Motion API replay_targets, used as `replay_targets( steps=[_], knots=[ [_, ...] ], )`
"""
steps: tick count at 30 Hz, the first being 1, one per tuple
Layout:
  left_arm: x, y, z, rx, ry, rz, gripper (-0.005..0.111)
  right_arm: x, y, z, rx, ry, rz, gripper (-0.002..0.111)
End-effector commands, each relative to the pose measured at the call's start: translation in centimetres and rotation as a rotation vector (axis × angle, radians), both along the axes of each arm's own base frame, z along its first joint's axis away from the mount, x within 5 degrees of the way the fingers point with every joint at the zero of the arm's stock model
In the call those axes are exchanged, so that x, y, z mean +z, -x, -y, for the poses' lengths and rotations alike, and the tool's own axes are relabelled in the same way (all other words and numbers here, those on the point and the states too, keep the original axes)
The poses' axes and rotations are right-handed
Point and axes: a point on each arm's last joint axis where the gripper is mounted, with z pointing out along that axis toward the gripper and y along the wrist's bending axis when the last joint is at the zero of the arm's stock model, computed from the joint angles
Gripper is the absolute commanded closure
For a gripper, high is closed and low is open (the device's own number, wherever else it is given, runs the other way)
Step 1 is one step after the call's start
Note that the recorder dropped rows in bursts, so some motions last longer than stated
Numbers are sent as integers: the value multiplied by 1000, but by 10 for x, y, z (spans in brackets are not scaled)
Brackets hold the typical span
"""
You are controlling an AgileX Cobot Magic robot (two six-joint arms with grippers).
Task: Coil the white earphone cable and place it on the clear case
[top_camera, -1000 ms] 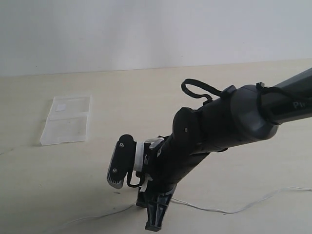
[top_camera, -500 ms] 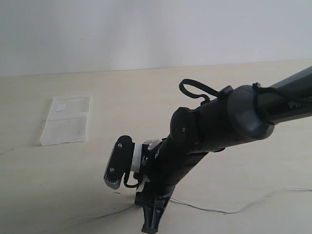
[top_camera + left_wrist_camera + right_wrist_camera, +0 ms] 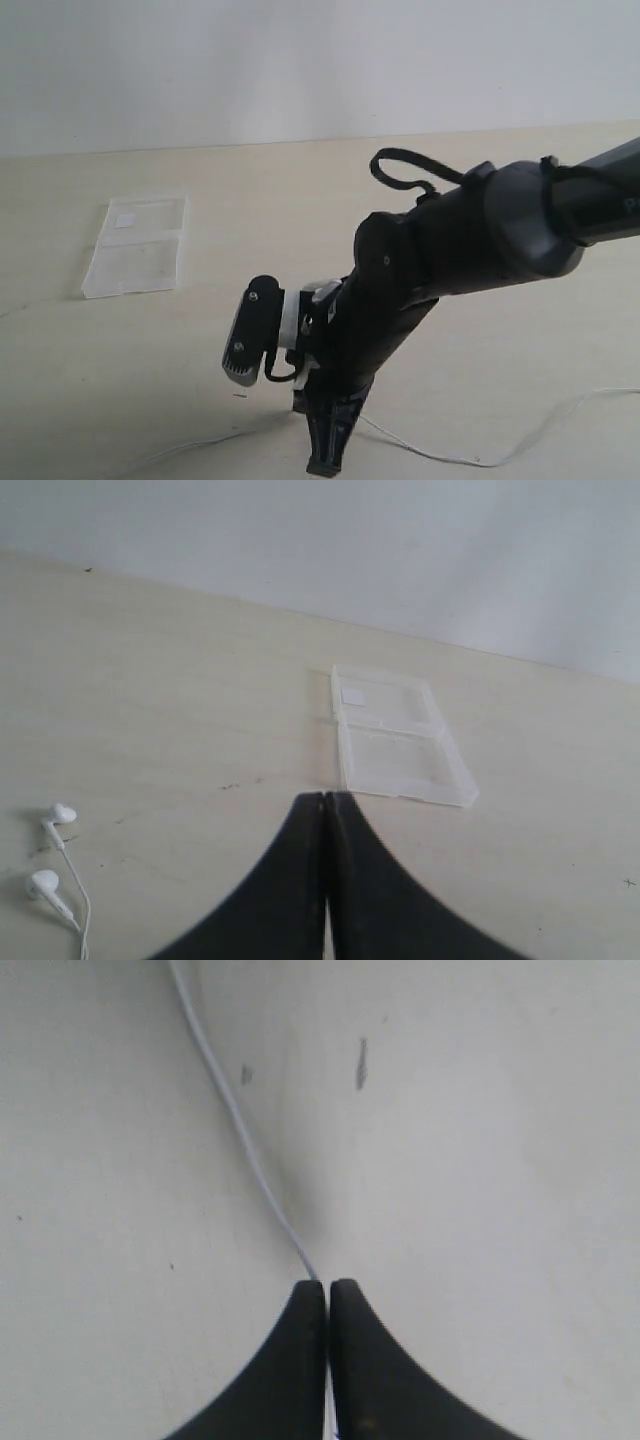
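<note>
The white earphone cable (image 3: 440, 457) lies as a thin line along the table's near edge, running out to both sides of my right gripper (image 3: 326, 462). In the right wrist view the cable (image 3: 245, 1140) runs straight into the right gripper (image 3: 327, 1282), which is shut on it. Two white earbuds (image 3: 58, 814) lie on the table in the left wrist view. My left gripper (image 3: 327, 797) is shut with nothing between its fingers and hangs just short of the clear case (image 3: 395, 737). The clear case (image 3: 135, 245) lies flat at the left, its white label toward the wall.
The right arm's bulky dark body (image 3: 450, 250) crosses the exterior view from the right edge down to the table front. The left arm does not show there. A pale wall (image 3: 300, 60) bounds the table at the back.
The right arm has shifted slightly right and its gripper has shut on the cable. The cable's stretch to the right now sags closer to the near edge. The case has not moved.
</note>
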Motion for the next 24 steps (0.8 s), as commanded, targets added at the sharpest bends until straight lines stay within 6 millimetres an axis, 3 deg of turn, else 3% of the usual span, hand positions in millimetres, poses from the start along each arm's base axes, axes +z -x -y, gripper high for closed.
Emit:
replay_targets(
  steps=[1,10,16,24],
  knots=[
    [-1,0,0,1,5,-3,107,58,-5,-6,-35,-121,87,108],
    [-1,0,0,1,5,-3,107,167,-6,-9,-97,-368,243,108],
    [-1,0,0,1,5,-3,107,238,4,-2,-127,-531,317,108],
    [-1,0,0,1,5,-3,107,317,24,9,-112,-737,375,108]
  ],
)
